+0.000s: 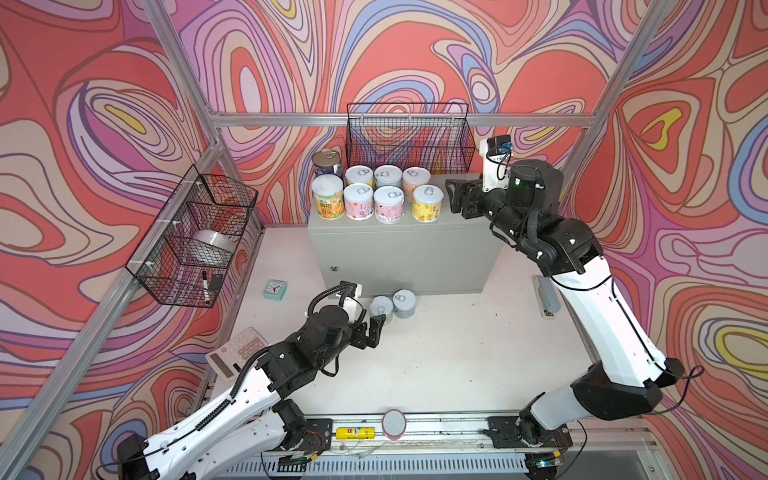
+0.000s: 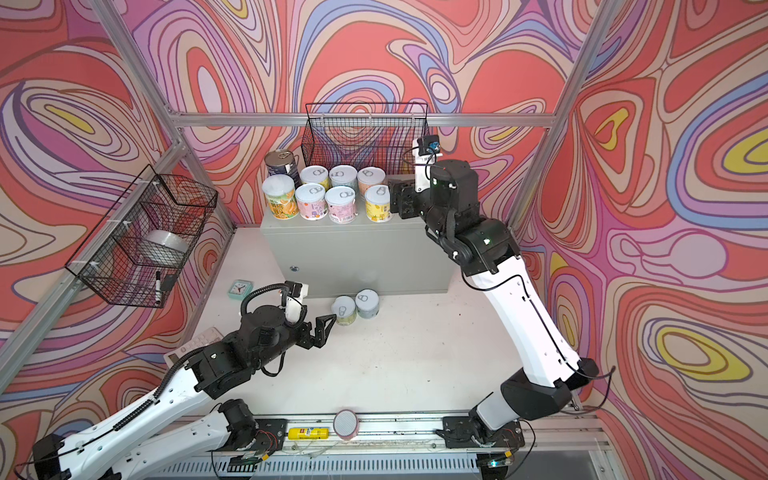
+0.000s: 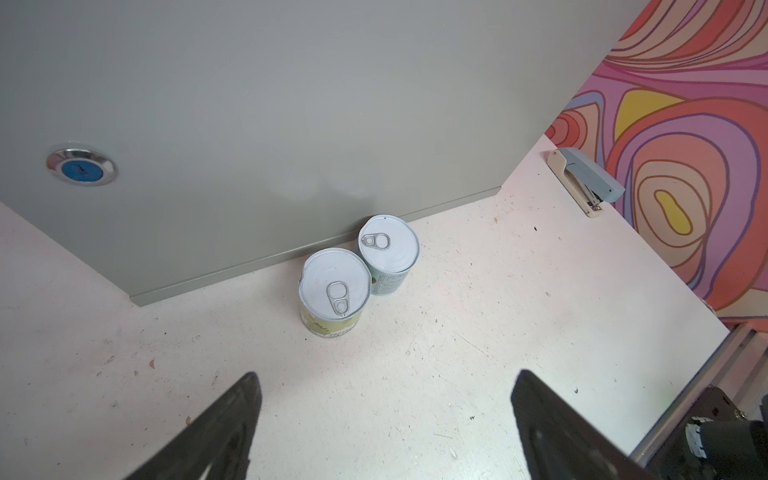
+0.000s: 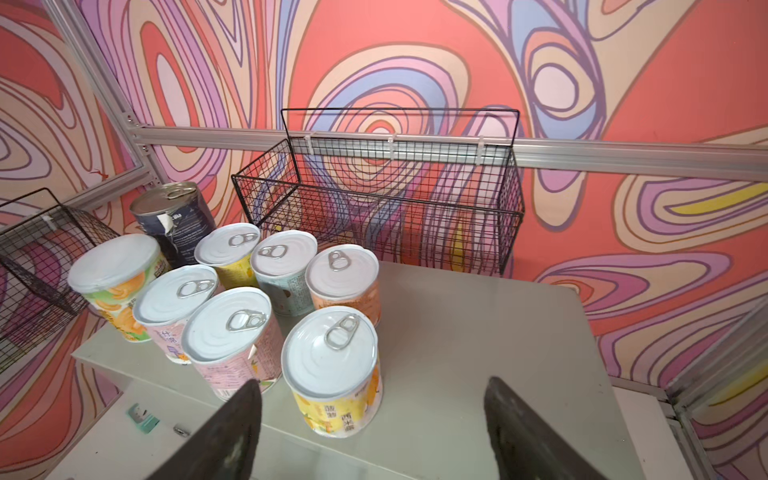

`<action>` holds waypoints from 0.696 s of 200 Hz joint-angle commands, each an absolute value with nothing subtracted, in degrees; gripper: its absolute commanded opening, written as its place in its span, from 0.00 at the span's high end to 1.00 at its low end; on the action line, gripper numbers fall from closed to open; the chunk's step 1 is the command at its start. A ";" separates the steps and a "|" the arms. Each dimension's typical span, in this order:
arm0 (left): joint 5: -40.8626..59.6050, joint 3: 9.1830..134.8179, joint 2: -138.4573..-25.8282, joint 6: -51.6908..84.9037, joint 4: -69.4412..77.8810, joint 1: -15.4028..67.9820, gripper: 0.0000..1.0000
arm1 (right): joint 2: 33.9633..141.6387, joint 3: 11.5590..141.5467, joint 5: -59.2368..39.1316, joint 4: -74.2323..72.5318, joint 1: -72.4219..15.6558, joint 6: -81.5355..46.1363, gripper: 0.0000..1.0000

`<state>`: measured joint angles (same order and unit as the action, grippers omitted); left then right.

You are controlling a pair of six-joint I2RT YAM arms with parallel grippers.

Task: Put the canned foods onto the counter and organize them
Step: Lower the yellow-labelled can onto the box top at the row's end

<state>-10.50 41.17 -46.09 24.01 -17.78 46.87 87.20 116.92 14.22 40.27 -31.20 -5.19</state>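
Observation:
The grey counter (image 1: 399,249) carries several canned foods in two rows at the left of its top, among them a tall dark blue tin (image 1: 326,163) and a tall orange-labelled one (image 1: 328,201). My right gripper (image 1: 452,196) hovers open just right of the yellow-labelled can (image 1: 428,203), apart from it; the right wrist view shows that can (image 4: 332,357) ahead of the empty gripper (image 4: 372,399). Two short cans (image 1: 381,307) (image 1: 404,302) stand touching on the table against the counter's front (image 3: 291,124). My left gripper (image 1: 374,328) is open and empty, a short way from the nearer can (image 3: 334,286).
A black wire basket (image 1: 409,137) hangs behind the counter, another (image 1: 195,237) on the left wall. On the table lie a teal clock (image 1: 274,289), a calculator (image 1: 237,351) and a stapler (image 1: 548,297). A yellow tube (image 1: 355,433) and a pink-rimmed disc (image 1: 394,422) sit at the front rail.

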 commanded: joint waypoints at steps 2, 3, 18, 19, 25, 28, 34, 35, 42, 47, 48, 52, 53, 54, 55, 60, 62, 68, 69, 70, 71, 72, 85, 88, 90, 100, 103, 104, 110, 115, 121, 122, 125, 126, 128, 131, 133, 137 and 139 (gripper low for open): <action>-10.12 42.97 -46.80 23.25 -16.69 46.46 0.05 | 87.98 113.30 19.40 40.72 -31.03 -5.78 0.14; -10.11 42.97 -46.82 23.23 -16.69 46.47 0.05 | 87.94 113.16 19.50 40.66 -31.03 -5.79 0.14; -9.91 43.07 -47.10 22.99 -16.70 46.38 0.05 | 87.96 112.00 20.82 40.30 -30.92 -6.08 0.14; -9.83 43.07 -47.11 23.01 -16.70 46.35 0.05 | 87.92 111.94 20.83 40.28 -30.88 -6.07 0.14; -9.82 43.07 -47.11 23.01 -16.62 46.34 0.05 | 88.02 111.52 20.71 40.08 -30.77 -6.15 0.13; -9.84 43.07 -47.11 22.98 -16.61 46.32 0.05 | 88.07 111.41 20.83 40.00 -30.72 -6.16 0.13; -9.84 43.07 -47.11 22.99 -16.61 46.31 0.05 | 88.33 111.35 21.55 40.06 -30.67 -6.43 0.14; -9.84 43.07 -47.11 23.01 -16.61 46.31 0.05 | 88.37 111.35 21.59 40.07 -30.72 -6.47 0.14; -9.85 43.07 -47.07 23.02 -16.63 46.19 0.05 | 88.71 111.21 21.67 40.14 -30.56 -6.47 0.14; -9.84 42.99 -47.02 23.02 -16.62 46.22 0.05 | 88.93 111.12 21.75 40.08 -30.43 -6.34 0.14; -9.84 42.98 -47.02 23.03 -16.61 46.23 0.05 | 88.98 111.11 21.77 40.08 -30.42 -6.38 0.14; -9.92 42.91 -46.94 23.03 -16.61 46.21 0.05 | 89.17 111.04 21.99 40.01 -30.33 -6.46 0.14; -9.93 42.90 -46.94 23.03 -16.61 46.22 0.05 | 89.19 111.02 21.98 40.00 -30.33 -6.48 0.13; -9.93 42.90 -46.89 23.03 -16.61 46.18 0.05 | 89.24 110.97 21.98 40.04 -30.33 -6.49 0.13; -9.93 42.85 -46.87 23.03 -16.61 46.21 0.05 | 89.27 110.94 22.02 40.01 -30.28 -6.50 0.13; -9.98 42.73 -46.76 23.09 -16.61 46.23 0.05 | 89.42 110.83 21.87 40.02 -30.15 -6.50 0.14; -10.01 42.67 -46.71 23.07 -16.61 46.21 0.05 | 89.53 110.74 21.81 40.00 -30.08 -6.46 0.13; -10.06 42.55 -46.61 23.16 -16.61 46.18 0.05 | 89.79 110.50 21.78 39.97 -29.89 -6.50 0.14; -10.04 42.54 -46.59 23.18 -16.61 46.21 0.05 | 89.85 110.49 21.75 39.98 -29.89 -6.50 0.14; -10.03 42.54 -46.59 23.19 -16.61 46.17 0.05 | 89.88 110.48 21.73 39.94 -29.89 -6.50 0.14; -10.03 42.54 -46.54 23.20 -16.61 46.16 0.05 | 89.94 110.48 21.72 39.92 -29.88 -6.50 0.14; -10.06 42.50 -46.52 23.20 -16.61 46.15 0.05 | 89.97 110.44 21.67 39.96 -29.84 -6.50 0.14; -10.19 42.03 -46.15 23.43 -16.61 46.14 0.05 | 90.64 110.15 21.27 39.97 -29.48 -6.72 0.13; -10.27 41.97 -46.08 23.42 -16.53 46.13 0.05 | 90.87 110.13 21.15 40.00 -29.40 -6.85 0.13; -10.26 41.89 -45.99 23.45 -16.53 46.10 0.05 | 90.94 110.13 21.02 39.99 -29.37 -6.85 0.13; -10.33 41.73 -45.79 23.58 -16.60 45.99 0.05 | 91.24 109.71 20.41 39.71 -29.11 -7.07 0.13; -10.44 41.69 -45.71 23.57 -16.65 45.98 0.05 | 91.32 109.51 20.35 39.60 -29.07 -7.11 0.13; -10.45 41.68 -45.71 23.56 -16.68 46.02 0.05 | 91.32 109.47 20.28 39.53 -29.04 -7.16 0.13; -10.45 41.66 -45.62 23.60 -16.70 45.93 0.05 | 91.46 109.06 19.77 39.16 -28.85 -7.28 0.13; -10.46 41.66 -45.62 23.56 -16.80 45.97 0.05 | 91.56 108.88 19.42 38.96 -28.75 -7.46 0.13; -10.46 41.66 -45.62 23.55 -16.89 45.94 0.05 | 91.81 108.81 18.94 38.95 -28.58 -7.72 0.13; -10.46 41.66 -45.62 23.55 -16.93 45.91 0.05 | 91.83 108.81 18.87 38.94 -28.57 -7.77 0.13; -10.42 41.66 -45.57 23.55 -16.96 45.89 0.05 | 91.94 108.81 18.71 38.93 -28.62 -7.82 0.13; -10.39 41.66 -45.55 23.55 -17.00 45.89 0.05 | 91.94 108.76 18.67 38.93 -28.59 -7.82 0.13; -10.42 41.66 -45.53 23.55 -17.02 45.88 0.05 | 92.00 108.73 18.47 38.87 -28.55 -7.89 0.13; -10.45 41.66 -45.53 23.51 -16.97 45.88 0.05 | 92.14 108.80 18.32 38.84 -28.53 -7.97 0.13; -10.44 41.64 -45.53 23.54 -16.96 45.88 0.05 | 92.20 108.78 18.16 38.78 -28.49 -7.99 0.13; -10.44 41.58 -45.53 23.53 -17.03 45.87 0.05 | 92.36 108.72 17.86 38.78 -28.50 -8.10 0.14; -10.52 41.57 -45.53 23.50 -17.05 45.88 0.05 | 92.43 108.72 17.80 38.76 -28.55 -8.20 0.14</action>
<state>-10.31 41.30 -46.15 23.77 -17.74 46.33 91.29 109.43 19.64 39.83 -28.93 -6.85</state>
